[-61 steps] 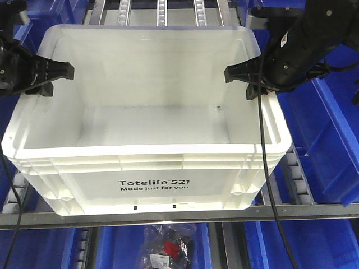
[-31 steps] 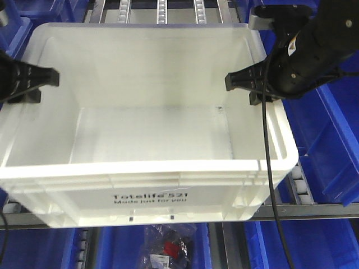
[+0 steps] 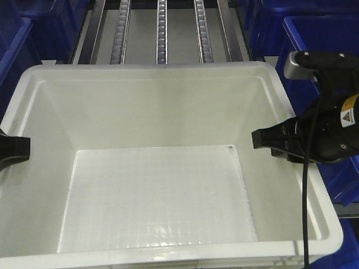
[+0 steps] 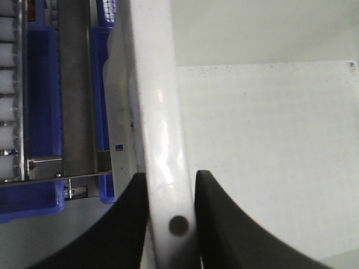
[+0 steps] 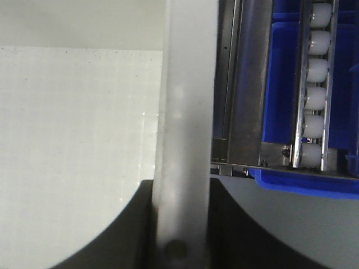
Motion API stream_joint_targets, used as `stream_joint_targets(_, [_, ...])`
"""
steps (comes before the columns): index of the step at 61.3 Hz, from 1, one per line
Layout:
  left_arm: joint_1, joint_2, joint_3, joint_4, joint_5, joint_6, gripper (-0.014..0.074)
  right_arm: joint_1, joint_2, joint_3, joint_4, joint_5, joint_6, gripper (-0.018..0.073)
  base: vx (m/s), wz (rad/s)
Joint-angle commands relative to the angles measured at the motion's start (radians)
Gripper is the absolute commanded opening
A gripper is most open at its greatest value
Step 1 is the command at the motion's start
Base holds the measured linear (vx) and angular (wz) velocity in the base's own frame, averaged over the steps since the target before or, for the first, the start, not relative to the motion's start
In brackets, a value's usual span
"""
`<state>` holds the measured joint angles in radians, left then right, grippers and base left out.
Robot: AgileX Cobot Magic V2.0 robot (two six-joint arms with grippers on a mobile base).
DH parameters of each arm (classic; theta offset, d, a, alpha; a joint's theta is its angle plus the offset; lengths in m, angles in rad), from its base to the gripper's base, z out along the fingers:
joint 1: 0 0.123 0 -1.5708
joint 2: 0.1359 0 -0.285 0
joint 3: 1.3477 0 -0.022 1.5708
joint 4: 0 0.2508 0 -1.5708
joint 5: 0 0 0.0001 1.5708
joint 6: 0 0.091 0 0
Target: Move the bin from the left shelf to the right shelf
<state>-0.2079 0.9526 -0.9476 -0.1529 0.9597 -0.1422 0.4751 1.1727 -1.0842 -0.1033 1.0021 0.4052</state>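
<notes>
One bin (image 3: 157,185); left gripper (image 4: 170,179), right gripper (image 5: 180,185) each pinching side rim.

Bin (image 3: 157,112): white, faint grid pattern on its floor, a few dark specks. 
Left hand (image 4: 168,190), right hand (image 5: 180,196): black. 
Neighbouring tubs (image 3: 320,33): blue. 
Rollers (image 5: 315,70): white. 
Rails (image 5: 249,84): grey. 
Arm sticker (image 3: 348,116): yellow.

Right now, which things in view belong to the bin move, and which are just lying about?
Job in hand: white bin; left tool, clamped on its left rim; right tool, clamped on its right rim.
Lying about: blue bins at the sides; roller rails beyond the white bin.
</notes>
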Motion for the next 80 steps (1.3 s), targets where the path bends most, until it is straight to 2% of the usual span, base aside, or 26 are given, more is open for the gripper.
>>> stream_joint_targets(1, [0.003, -0.031, -0.022, 0.007, -0.105, 0.08, 0.0073, -0.017, -0.051, -0.015, -0.139, -0.084, 0.007, 0.0036, 0.0, 0.0])
stream_joint_targets(11, [0.003, -0.03, -0.022, 0.005, -0.114, 0.082, 0.0073, -0.017, -0.051, -0.007, -0.14, -0.086, 0.011, 0.0036, 0.0, 0.0])
stream_joint_targets(22, [0.003, -0.03, -0.022, 0.002, -0.137, 0.086, 0.0073, -0.017, -0.051, -0.007, -0.166, -0.086, 0.069, 0.0036, 0.0, 0.0])
stream_joint_targets(41, [0.003, -0.03, -0.022, -0.125, -0.193, 0.191, 0.0073, -0.017, -0.051, -0.007, -0.202, -0.087, 0.091, 0.0036, 0.0, 0.0])
stream_joint_targets(61, [0.003, -0.03, -0.022, -0.124, -0.192, 0.19, 0.0073, -0.017, -0.051, -0.007, -0.247, -0.092, 0.092, 0.0036, 0.0, 0.0])
stream_joint_targets(80, [0.003, -0.03, -0.022, -0.124, -0.186, 0.19, 0.0073, -0.017, -0.051, -0.007, -0.247, -0.085, 0.092, 0.0036, 0.0, 0.0])
